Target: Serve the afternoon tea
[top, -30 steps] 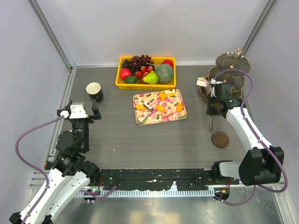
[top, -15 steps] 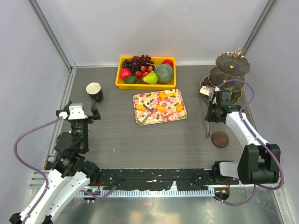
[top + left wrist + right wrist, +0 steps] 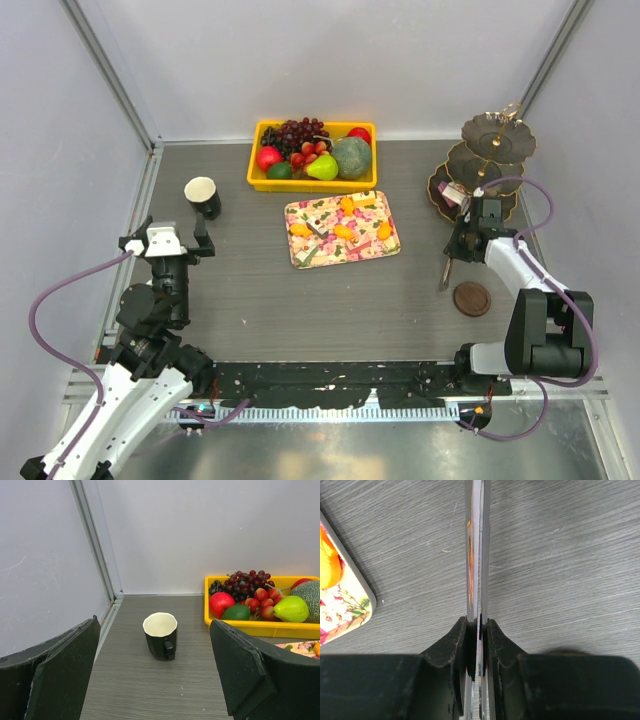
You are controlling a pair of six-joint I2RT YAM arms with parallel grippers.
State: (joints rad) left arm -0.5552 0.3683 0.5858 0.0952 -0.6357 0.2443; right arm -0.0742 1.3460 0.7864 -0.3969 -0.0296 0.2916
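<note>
- the brown coaster (image 3: 472, 298) lies nearest on the right of the table (image 3: 300, 310). nothing stands on it, so it looks set out to take a cup.
- just beyond it, the right claw (image 3: 477, 626) is clamped on a pair of thin metal tongs (image 3: 477, 555). the two blades are pressed flat together with a small pale piece held at their far end, and their tips reach to the stand's lowest tier.
- the tongs are probably held so the food can be moved without the claw touching it.
- on the left, the left claw (image 3: 172, 232) hangs with its fingers spread wide and holds nothing. the black cup (image 3: 161, 637) is centred in the gap, which looks like a line-up for a grasp.
- the cup stands upright just ahead of that claw, well apart from the coaster.
- mid-table, the floral tray (image 3: 345, 259) carries the orange pastries (image 3: 343, 231), not yet served.
- behind it, the yellow bin (image 3: 260, 628) holds fruit (image 3: 250, 602) and is no part of the serving.
- far right, the three-tier stand (image 3: 497, 130) stands upright just beyond the right claw. the small pale piece in the tongs is at its lowest tier, too small to identify.
- my guess is that the pastries go to this stand next.
</note>
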